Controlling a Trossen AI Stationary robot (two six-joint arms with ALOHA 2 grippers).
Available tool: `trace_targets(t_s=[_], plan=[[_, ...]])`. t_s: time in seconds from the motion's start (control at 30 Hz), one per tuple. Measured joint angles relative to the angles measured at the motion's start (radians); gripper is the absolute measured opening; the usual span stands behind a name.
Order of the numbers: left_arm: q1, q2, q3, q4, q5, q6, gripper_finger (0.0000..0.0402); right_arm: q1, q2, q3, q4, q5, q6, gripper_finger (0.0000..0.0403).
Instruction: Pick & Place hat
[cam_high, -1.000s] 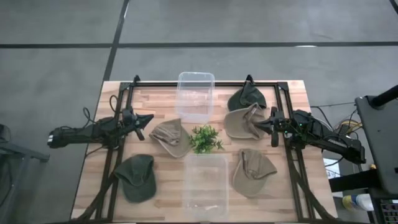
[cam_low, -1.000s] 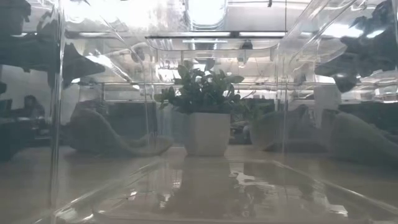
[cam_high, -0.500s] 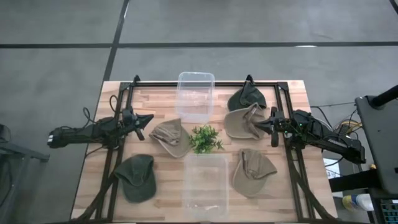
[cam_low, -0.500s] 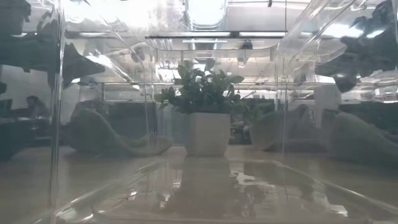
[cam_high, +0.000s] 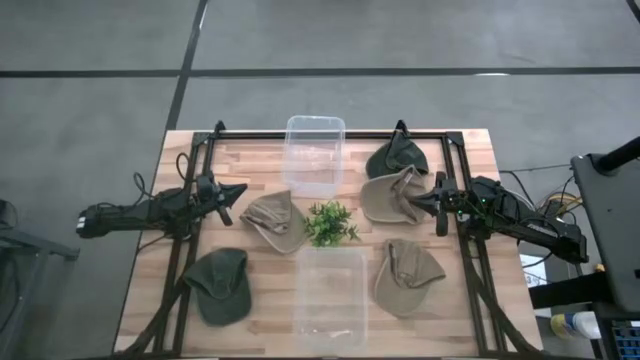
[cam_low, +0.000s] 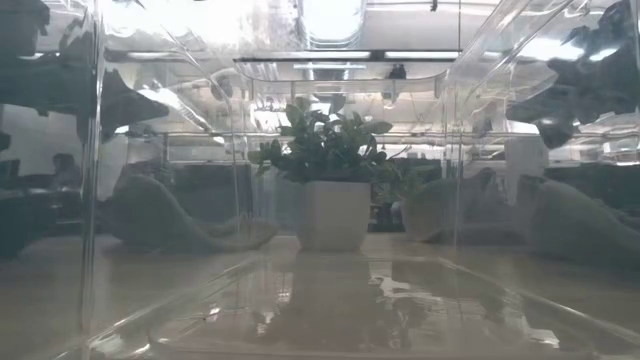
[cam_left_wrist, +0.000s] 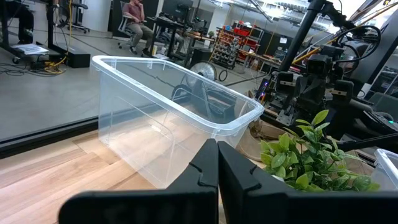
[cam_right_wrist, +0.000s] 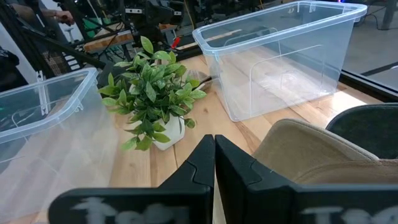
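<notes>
Fingers of the left gripper (cam_high: 232, 191) and the right gripper (cam_high: 422, 200) are pressed together, holding nothing. Five hats lie on the bench (cam_high: 470, 150): two dark green, three tan. Two clear bins stand along the middle, with one potted plant (cam_high: 329, 222) between them. Both arms are held level well above the bench, reaching inward from the side edges. The nearest tan hat (cam_high: 392, 196) lies just before the right gripper, near the right edge.

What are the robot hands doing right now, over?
Left gripper and right gripper: fingers shut, empty, well above the table. Five hats lie loose; tan hat nearest the right gripper. Both bins empty. Plant stands mid-table between the grippers.
</notes>
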Motion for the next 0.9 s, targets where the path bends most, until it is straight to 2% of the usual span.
trace_targets(t_s=[0.4, 0.47, 0.57, 0.63, 0.77, 0.9], plan=[[0.0, 0.0, 0.0, 0.0, 0.0, 0.0, 0.0, 0.0, 0.0, 0.0, 0.034, 0.0, 0.042, 0.0009], [0.0, 0.0, 0.0, 0.0, 0.0, 0.008, 0.0, 0.0, 0.0, 0.0, 0.088, 0.0, 0.179, 0.0009], [0.0, 0.0, 0.0, 0.015, -0.002, 0.053, 0.0, 0.0, 0.0, 0.0, 0.182, 0.001, 0.502, 0.0009], [0.0, 0.0, -0.007, 0.063, -0.005, 0.042, 0.0, 0.0, 0.0, 0.0, 0.243, 0.024, 0.635, 0.0009], [0.0, 0.0, -0.007, 0.269, -0.005, -0.165, 0.0, 0.0, 0.0, 0.0, 0.359, 0.158, 0.732, 0.0009], [0.0, 0.0, -0.005, 0.415, -0.008, -0.38, 0.0, 0.0, 0.0, 0.0, 0.455, 0.235, 0.862, 0.0009]])
